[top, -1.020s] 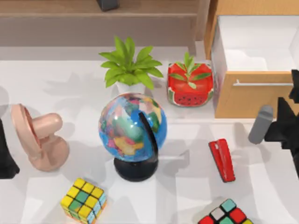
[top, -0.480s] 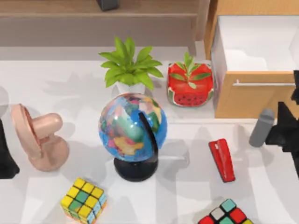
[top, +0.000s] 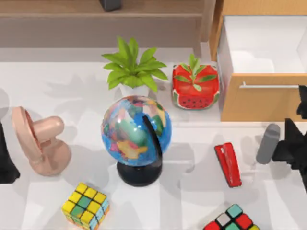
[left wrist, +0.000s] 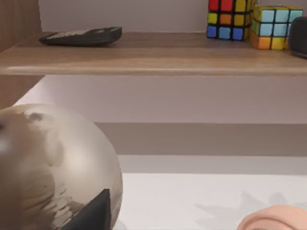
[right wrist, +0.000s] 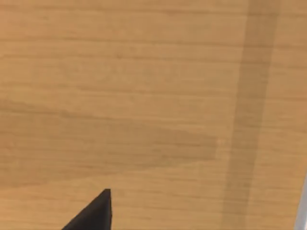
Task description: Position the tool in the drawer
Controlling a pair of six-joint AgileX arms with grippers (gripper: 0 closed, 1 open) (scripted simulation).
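Over the last second the right arm's tool [top: 288, 146] has slid down the top view along the right edge of the desk, from level with the drawer's front to a spot below it, and its grey cylindrical part now stands lower beside the stapler; nothing else has shifted. Whether this tool is wide or narrow cannot be told; the right wrist view looks at plain tan wood grain at close range. The left arm's tool [top: 5, 160] sits parked at the left edge of the white desk [top: 57, 96]. The small glossy red wedge-shaped stapler [top: 228, 164] lies flat on the desk, just to the left of the right tool and apart from it, with bare desk around it on all sides. The light tan wooden drawer with a thin silver bar handle [top: 261, 100] stands open at the upper right, its white inside bare, above the stapler. A red watermelon-patterned plant pot [top: 195, 92] stands just left of the drawer front, and a blue globe on a black base [top: 135, 132] stands farther left.
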